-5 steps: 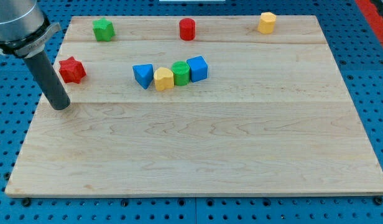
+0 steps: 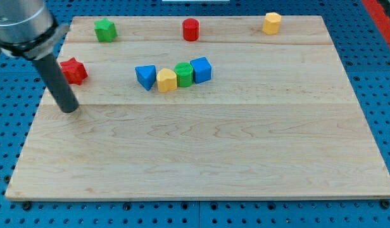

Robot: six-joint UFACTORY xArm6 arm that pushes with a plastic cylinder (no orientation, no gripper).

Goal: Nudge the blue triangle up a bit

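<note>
The blue triangle [image 2: 145, 76] sits on the wooden bench [image 2: 201, 152], left of centre in the upper half. It is the left end of a tight row of four blocks. Touching it at about four o'clock is a yellow block [image 2: 166, 80], rounded and roughly heart-shaped. Next comes a green block [image 2: 184, 74], then a blue cube [image 2: 201, 69], the row climbing gently toward two o'clock.

The bench just below the triangle, at its six o'clock, is bare. That matters, in my judgement, because an upward nudge calls for contact from that lower side, and the yellow neighbour is close enough to be dragged along.

My tip [image 2: 69, 108] rests on the bench well apart from the triangle, out at about eight o'clock from it near the left edge. It touches no block. The tool is a plain rod with nothing to open or close, and it holds nothing.

A red star-shaped block [image 2: 73, 70] lies just beyond the rod, at the tip's twelve o'clock.

Along the top edge stand a second green block [image 2: 105, 30], a red cylinder [image 2: 191, 29] and a yellow block [image 2: 271, 23].

No containers are in view.
</note>
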